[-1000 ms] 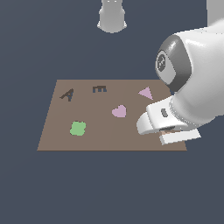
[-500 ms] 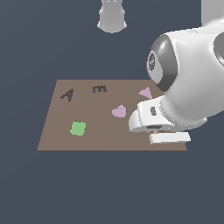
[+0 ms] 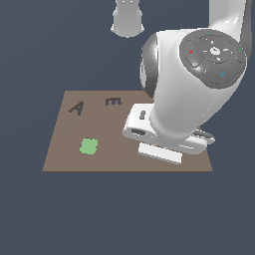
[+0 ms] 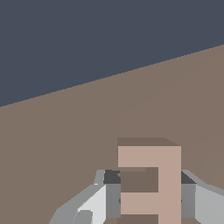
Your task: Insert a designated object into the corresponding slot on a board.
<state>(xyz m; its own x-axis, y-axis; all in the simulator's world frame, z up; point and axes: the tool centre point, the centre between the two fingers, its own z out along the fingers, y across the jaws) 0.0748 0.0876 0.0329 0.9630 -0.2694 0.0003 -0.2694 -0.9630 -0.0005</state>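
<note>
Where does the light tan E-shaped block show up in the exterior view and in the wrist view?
Exterior view: the light tan E-shaped block is not visible; the white arm covers that part of the large flat brown board.
Wrist view: the block sits low in the picture, between the pincer fingers.
Shared landmark: the brown board, which shows in both.

Exterior high, wrist seemingly board-close (image 4: 65, 131)
</note>
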